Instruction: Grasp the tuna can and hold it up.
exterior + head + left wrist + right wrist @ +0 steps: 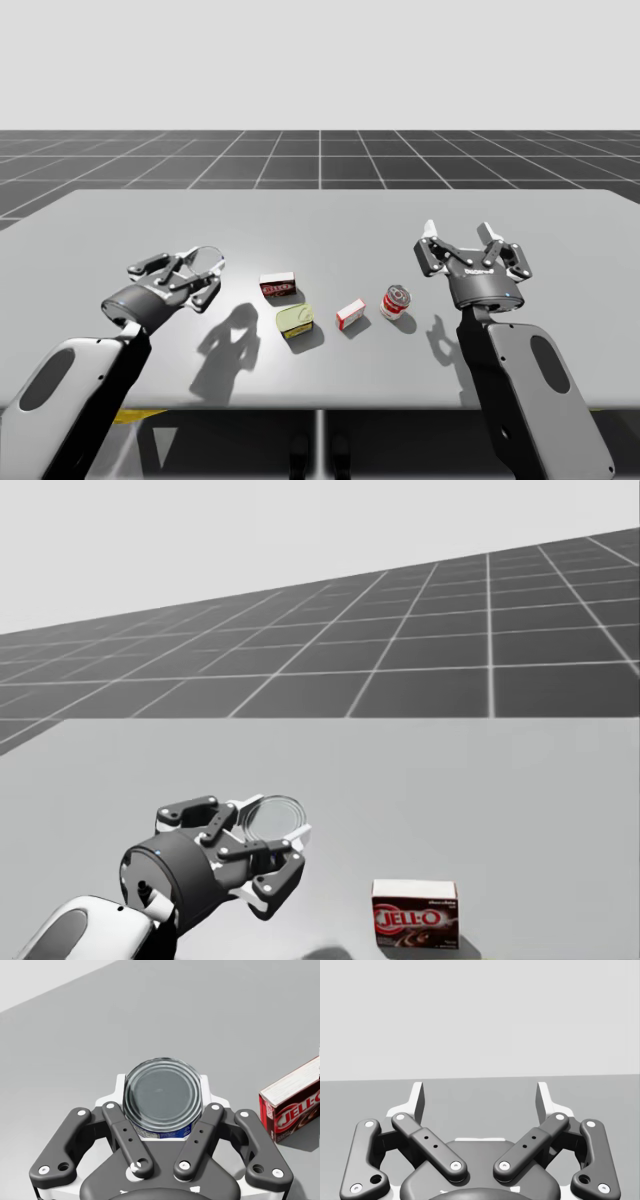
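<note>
The tuna can [162, 1096] is already inside my left jaws, so the relation that matters is between can and jaws, not between can and counter [560, 230]. In the left wrist view the two white pads [118, 1091] stand on opposite sides of the can and press its curved wall. The jaws are closed to the width of the can, with the can between them. The flat round lid faces the wrist camera and a strip of blue label shows under it. The short axis of the can therefore lies across the line from pad to pad and points toward the wrist, and the can sits deep, near the palm.

In the high view the can shows at the tip of my left arm [95, 370], and the shadow [235, 335] of the arm falls on the counter well apart from it. From this I judge that the can is off the counter and in the air. The step in hand is the holding up: any further move goes straight upward, with the pads pressing the wall so that the can does not slide out.

My right jaws are wide open and hold nothing; their fingers [417, 1100] stand apart over bare counter, far from the can. The dark red box [292, 1110] lies on the counter beside and below the left jaws, not touching them.
</note>
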Action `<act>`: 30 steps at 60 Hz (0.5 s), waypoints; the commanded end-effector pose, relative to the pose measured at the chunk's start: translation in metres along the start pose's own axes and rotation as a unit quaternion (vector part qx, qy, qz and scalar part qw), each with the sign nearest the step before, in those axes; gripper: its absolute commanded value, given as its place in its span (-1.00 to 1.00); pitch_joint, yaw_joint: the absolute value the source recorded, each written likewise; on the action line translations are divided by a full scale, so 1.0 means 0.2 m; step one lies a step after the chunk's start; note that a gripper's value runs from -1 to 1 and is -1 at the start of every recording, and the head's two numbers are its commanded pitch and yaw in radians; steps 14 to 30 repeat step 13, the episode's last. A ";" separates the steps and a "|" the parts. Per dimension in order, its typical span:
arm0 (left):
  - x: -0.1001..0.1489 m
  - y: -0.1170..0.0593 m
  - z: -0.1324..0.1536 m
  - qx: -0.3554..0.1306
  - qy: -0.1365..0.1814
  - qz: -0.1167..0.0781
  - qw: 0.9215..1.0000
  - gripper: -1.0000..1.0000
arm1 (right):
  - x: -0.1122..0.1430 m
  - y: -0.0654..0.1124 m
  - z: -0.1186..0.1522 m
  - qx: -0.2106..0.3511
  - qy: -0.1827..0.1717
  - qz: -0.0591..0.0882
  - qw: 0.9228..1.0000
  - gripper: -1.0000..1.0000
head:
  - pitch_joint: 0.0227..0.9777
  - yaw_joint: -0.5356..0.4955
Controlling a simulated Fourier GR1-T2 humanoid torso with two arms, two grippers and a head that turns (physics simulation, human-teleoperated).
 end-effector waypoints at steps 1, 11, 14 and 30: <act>0.27 0.02 0.02 -0.040 -0.054 -0.039 0.997 0.96 | 0.00 0.00 0.00 -0.001 0.001 -0.001 1.000 -1.00 | -0.10 0.71; 0.44 0.05 0.07 -0.030 -0.091 -0.059 0.994 1.00 | 0.00 0.00 0.00 -0.001 0.001 -0.002 1.000 -1.00 | -0.11 0.71; 0.49 0.05 0.08 -0.026 -0.102 -0.064 0.992 1.00 | 0.00 -0.01 0.00 -0.001 0.001 -0.002 1.000 -1.00 | -0.11 0.71; 0.49 0.05 0.08 -0.026 -0.102 -0.064 0.992 1.00 | 0.00 -0.01 0.00 -0.001 0.001 -0.002 1.000 -1.00 | -0.11 0.71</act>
